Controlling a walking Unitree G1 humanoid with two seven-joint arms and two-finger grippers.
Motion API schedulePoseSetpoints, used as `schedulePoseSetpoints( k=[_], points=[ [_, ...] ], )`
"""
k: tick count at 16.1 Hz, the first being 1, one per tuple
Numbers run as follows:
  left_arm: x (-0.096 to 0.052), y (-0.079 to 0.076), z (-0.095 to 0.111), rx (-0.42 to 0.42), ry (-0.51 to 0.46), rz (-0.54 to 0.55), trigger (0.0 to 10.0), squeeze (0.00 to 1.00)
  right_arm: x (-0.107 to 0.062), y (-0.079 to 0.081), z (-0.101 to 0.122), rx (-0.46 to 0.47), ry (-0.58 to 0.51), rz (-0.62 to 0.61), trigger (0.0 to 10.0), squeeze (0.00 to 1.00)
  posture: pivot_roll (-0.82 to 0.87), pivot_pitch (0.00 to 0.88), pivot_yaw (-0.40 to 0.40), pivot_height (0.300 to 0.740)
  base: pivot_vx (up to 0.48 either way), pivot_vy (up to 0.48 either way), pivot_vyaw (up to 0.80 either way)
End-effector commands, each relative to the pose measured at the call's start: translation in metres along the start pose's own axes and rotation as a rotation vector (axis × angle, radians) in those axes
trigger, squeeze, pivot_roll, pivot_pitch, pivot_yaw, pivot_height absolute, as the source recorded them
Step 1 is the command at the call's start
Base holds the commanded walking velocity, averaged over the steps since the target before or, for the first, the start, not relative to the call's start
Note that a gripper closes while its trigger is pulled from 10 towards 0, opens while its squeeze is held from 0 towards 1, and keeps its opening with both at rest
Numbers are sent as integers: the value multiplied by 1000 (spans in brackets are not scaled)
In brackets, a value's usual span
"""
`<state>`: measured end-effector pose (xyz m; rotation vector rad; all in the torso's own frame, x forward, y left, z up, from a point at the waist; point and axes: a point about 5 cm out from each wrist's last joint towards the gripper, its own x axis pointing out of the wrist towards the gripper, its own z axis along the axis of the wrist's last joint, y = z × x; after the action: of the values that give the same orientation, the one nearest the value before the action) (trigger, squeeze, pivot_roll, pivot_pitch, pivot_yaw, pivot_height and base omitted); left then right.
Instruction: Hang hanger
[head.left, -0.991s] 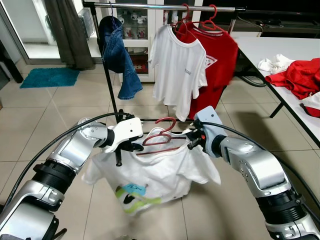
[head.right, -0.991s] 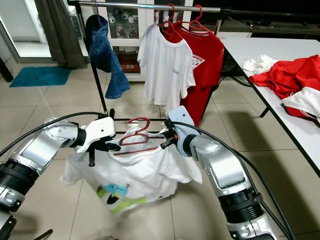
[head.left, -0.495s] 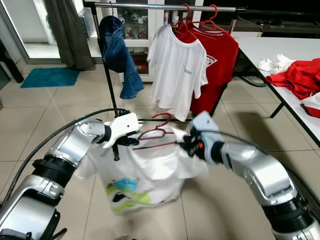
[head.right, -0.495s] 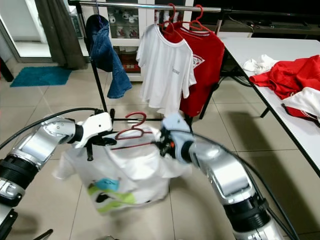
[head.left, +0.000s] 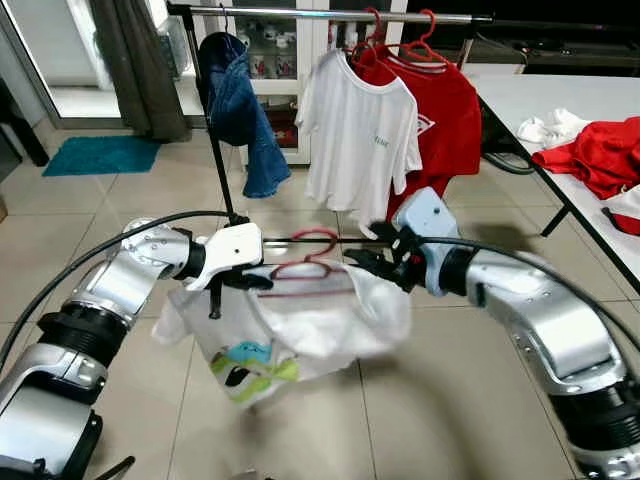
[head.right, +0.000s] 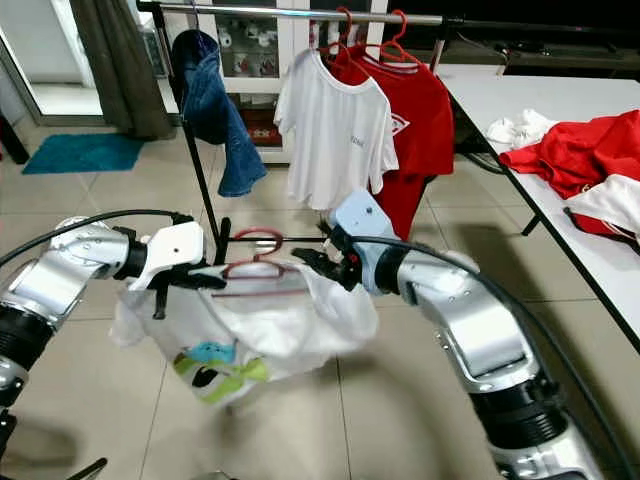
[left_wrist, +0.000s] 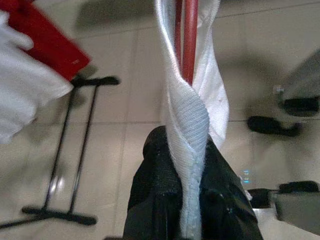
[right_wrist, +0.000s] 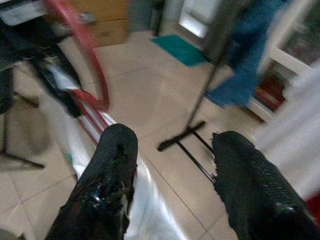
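Black fingers of the left gripper (head.left: 232, 283) pinch the white printed T-shirt (head.left: 300, 325) on its red plastic hanger (head.left: 305, 268).
The right gripper (head.left: 368, 263), fingers spread wide, is at the hanger's other end, above the tiled floor (head.left: 450, 400), before the black clothes rack (head.left: 215, 150).

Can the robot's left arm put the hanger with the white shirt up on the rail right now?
Probably not yet. The left gripper grips the red hanger with the white shirt down low, well below the rail. The rail looks free between the jeans and the hung white T-shirt, so lifting should work.
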<state>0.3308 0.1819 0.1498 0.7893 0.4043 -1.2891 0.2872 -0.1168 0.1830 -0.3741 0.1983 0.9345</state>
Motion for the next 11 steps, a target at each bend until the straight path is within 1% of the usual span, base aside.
schedulePoseSetpoints(
  k=[1,2,3,4,5,6,7,8,9,10,11],
  points=[
    [-3,-1,6,32,-37,-25,0,0,2,8,-2,-46,27,82,10000,0,-120,0,18,740,0,0,0],
    [-3,-1,9,35,-64,-36,0,0,3,13,-6,-73,48,132,10000,0,-119,0,15,740,0,0,0],
    [-3,-1,11,39,-80,-39,0,0,3,16,-8,-84,51,157,10000,0,-118,0,13,740,0,0,0],
    [-3,0,15,45,-115,-50,0,0,5,23,-12,-102,66,219,10000,0,-117,0,9,740,0,0,0],
    [-3,-1,20,55,-147,-67,0,0,6,26,-15,-110,85,251,10000,0,-117,0,7,740,0,0,0],
    [-4,-1,22,62,-160,-77,0,0,7,27,-16,-114,93,257,10000,0,-117,0,7,740,0,0,0],
    [-4,-3,27,71,-191,-96,0,0,11,26,-16,-100,95,243,10000,0,-117,0,7,740,0,0,0],
    [-4,-4,31,77,-207,-108,0,0,13,27,-15,-91,89,244,8627,0,-118,0,4,740,0,0,0],
    [-4,-4,31,78,-208,-110,0,0,13,28,-14,-87,83,257,4667,0,-118,0,4,740,0,0,0],
    [-5,-3,31,76,-207,-105,0,0,13,30,-14,-83,80,275,980,0,-118,0,4,740,0,0,0],
    [-5,-1,30,73,-203,-97,0,0,12,31,-14,-84,81,282,0,0,-118,0,1,740,0,0,0]
  ],
)
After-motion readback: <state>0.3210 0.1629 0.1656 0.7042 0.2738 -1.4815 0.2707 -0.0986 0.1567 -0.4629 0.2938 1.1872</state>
